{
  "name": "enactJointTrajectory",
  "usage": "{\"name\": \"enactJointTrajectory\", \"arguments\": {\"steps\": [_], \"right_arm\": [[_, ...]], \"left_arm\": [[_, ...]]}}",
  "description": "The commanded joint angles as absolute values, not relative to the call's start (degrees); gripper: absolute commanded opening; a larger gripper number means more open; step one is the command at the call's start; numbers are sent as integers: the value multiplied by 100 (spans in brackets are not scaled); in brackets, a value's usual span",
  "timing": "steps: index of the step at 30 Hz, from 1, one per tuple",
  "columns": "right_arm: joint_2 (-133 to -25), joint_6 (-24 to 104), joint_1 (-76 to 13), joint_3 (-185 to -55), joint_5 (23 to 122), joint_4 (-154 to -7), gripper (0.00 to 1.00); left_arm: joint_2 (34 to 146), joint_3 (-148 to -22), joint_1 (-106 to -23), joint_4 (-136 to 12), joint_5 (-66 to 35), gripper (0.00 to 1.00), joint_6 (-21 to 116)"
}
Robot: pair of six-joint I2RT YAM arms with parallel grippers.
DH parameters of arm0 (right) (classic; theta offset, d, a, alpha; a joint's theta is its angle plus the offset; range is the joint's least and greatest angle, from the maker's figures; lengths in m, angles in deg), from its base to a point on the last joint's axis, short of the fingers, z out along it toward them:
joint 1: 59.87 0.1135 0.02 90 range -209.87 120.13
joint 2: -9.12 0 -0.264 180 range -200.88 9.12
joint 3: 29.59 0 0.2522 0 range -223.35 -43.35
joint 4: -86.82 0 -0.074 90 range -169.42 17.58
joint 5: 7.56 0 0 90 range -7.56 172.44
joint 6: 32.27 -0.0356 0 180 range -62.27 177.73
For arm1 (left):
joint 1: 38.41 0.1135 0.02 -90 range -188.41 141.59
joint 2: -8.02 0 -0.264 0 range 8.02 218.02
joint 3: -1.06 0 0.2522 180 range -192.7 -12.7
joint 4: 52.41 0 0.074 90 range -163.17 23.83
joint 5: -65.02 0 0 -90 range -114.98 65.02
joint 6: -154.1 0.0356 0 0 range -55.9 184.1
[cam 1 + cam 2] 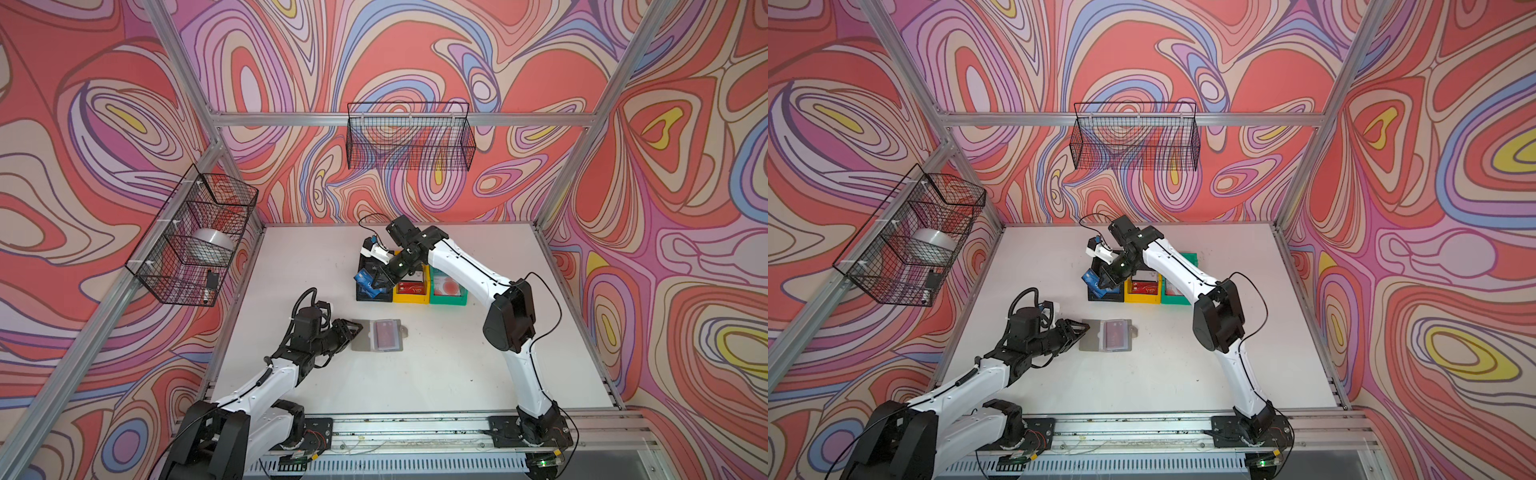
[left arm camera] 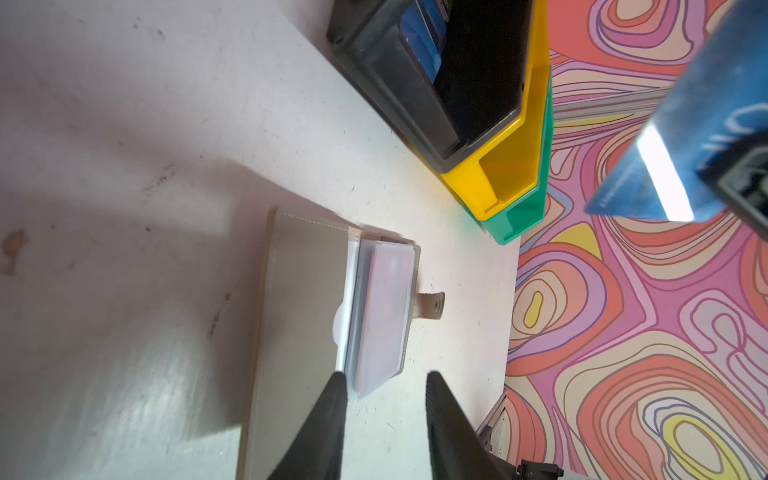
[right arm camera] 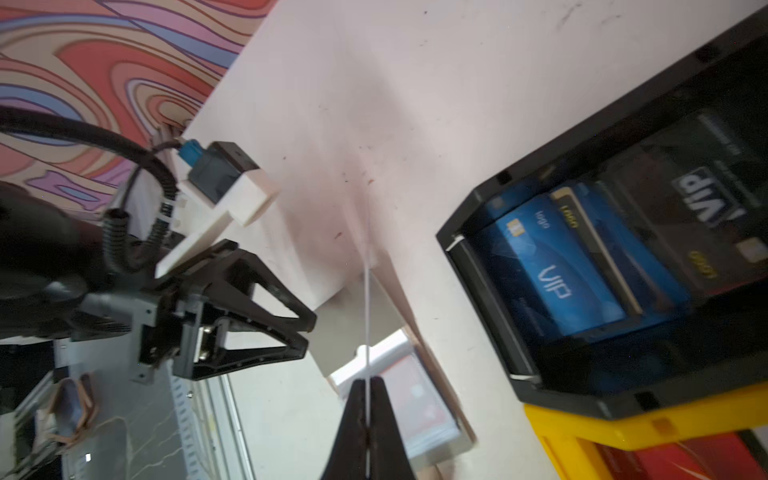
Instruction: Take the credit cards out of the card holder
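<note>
Your right gripper point(image 1: 379, 286) pinches a blue card point(image 1: 365, 279) over the black bin point(image 1: 361, 297). Your left gripper point(image 1: 356, 330) gapes empty beside the card holder point(image 1: 376, 336), which has at least one card left inside.

Grey card holder point(image 1: 377, 336), white desk point(image 1: 415, 382), black bin point(image 2: 390, 70), yellow bin point(image 2: 511, 166), green bin point(image 2: 523, 212), blue credit card point(image 2: 706, 104), red-pink swirled walls point(image 1: 415, 50).

Left end effector point(image 2: 384, 376) is hanging with jaws apart; right end effector point(image 3: 368, 380) is pinching a blue card point(image 1: 365, 279) between closed jaws.
</note>
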State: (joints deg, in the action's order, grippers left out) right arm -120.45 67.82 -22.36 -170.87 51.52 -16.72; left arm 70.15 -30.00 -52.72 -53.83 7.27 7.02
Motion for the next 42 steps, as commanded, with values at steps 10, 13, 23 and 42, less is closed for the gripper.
{"name": "enactJointTrajectory", "arguments": {"steps": [10,13,23,42], "right_arm": [[-12154,8616,-2227,-17068,7172,-1666,0],[-12223,8857,-2226,-17015,7146,-1772,0],[-12469,9237,-2123,-17117,7094,-1847,0],[-12898,9484,-1879,-17233,7571,-1794,0]], "left_arm": [[7322,-3163,-5285,-5355,831,36,820],[7442,-3168,-5287,-5256,851,36,803],[7693,-3126,-5293,-5036,886,37,785],[7849,-3027,-5289,-4839,885,37,763]]}}
